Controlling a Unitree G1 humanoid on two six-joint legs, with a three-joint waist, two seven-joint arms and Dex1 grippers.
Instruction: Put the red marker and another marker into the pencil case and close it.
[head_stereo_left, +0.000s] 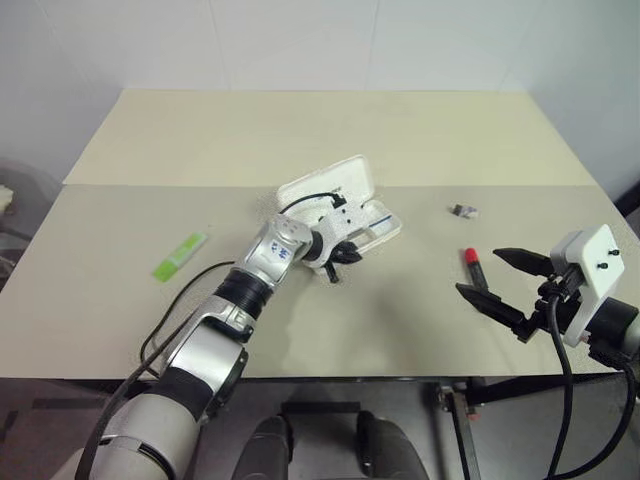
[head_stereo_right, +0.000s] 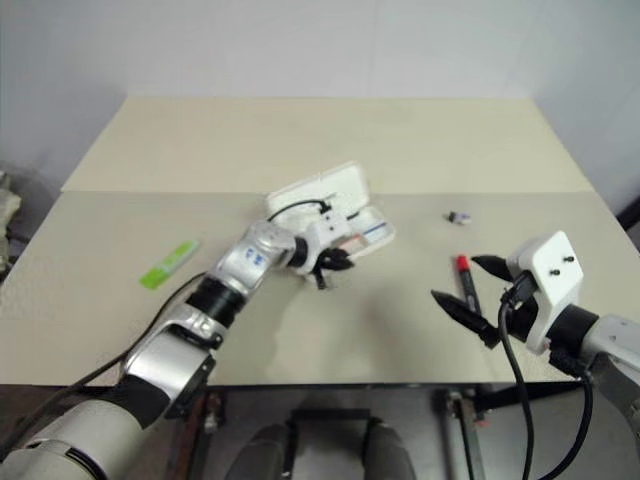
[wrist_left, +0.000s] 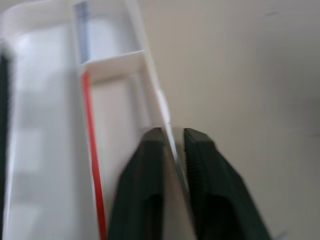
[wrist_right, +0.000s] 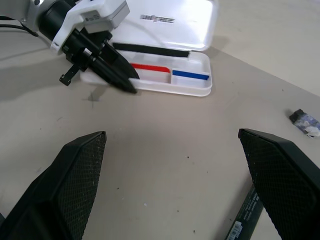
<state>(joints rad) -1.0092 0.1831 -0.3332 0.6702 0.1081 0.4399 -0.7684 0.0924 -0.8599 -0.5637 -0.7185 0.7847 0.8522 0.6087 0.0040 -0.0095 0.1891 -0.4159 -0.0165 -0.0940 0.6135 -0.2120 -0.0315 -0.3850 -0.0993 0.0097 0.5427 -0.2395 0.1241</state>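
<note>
White hard plastic makes up the case (head_stereo_left: 340, 205), the biggest piece, lying open at the table's (head_stereo_left: 300, 130) centre with its lid tilted up toward twelve o'clock and its tray toward five. By its look it is light and stiff, with thin, slick walls, so a pinch on one rim will likely slide or swivel it rather than lift it cleanly; the front wall of the tray is the natural grip, and the lid edge is the place to push when closing. The left gripper (head_stereo_left: 343, 255) is clenched on that front wall, one finger inside the tray and one outside, as the left wrist view shows. Next in size, the green marker (head_stereo_left: 179, 256) lies well apart at nine o'clock from the case; stubby and smooth, it should be taken across its middle. The red marker (head_stereo_left: 476, 270) rests at four o'clock from the case, between the right gripper's (head_stereo_left: 500, 275) spread, empty fingers; slim and round, it may roll, so a squeeze across mid-barrel suits it. Smallest, a dark scrap (head_stereo_left: 463, 210) sits at three o'clock.
</note>
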